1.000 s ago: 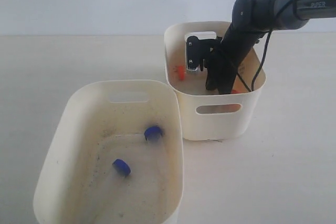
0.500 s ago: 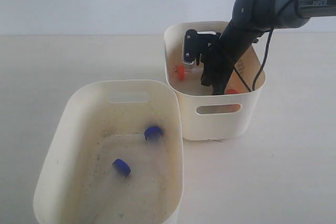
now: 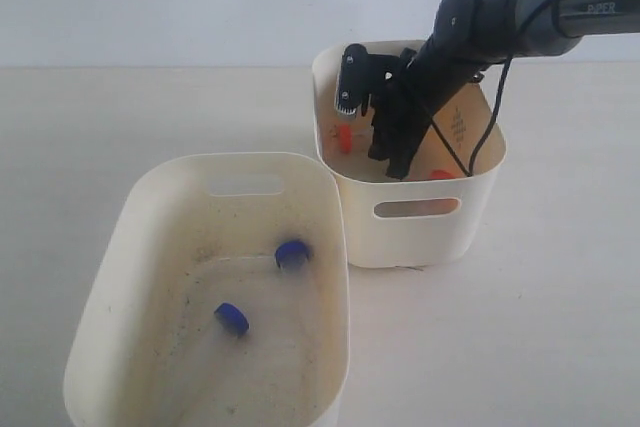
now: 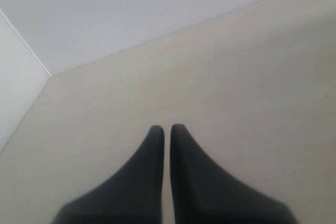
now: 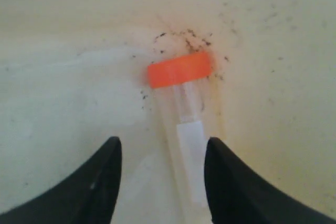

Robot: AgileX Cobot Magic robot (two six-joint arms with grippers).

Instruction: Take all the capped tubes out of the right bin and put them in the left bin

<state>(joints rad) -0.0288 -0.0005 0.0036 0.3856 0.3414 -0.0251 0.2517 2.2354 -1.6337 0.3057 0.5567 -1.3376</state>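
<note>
- We see one orange-capped tube lying on the floor of the right bin. Its cap points toward the bin's left wall in the exterior view, and a white label patch sits on its clear body.
- The right gripper is lowered into that bin with its fingers spread wide. The labelled tube's body lies in the gap between them, nearer one finger, and we cannot tell whether it touches.
- Dark specks are scattered on the bin floor around the orange cap.
- A second orange-capped tube shows at the lower right inside the same bin, just beside the front wall and apart from the gripper.
- Two blue-capped tubes lie in the left bin, at the lower left of the exterior view. One is near the middle of its grimy floor, and the other tube lies higher and further right.
- The left gripper hangs over the bare table. Its fingers are pressed almost together with only a thin slit and nothing between them.
</note>
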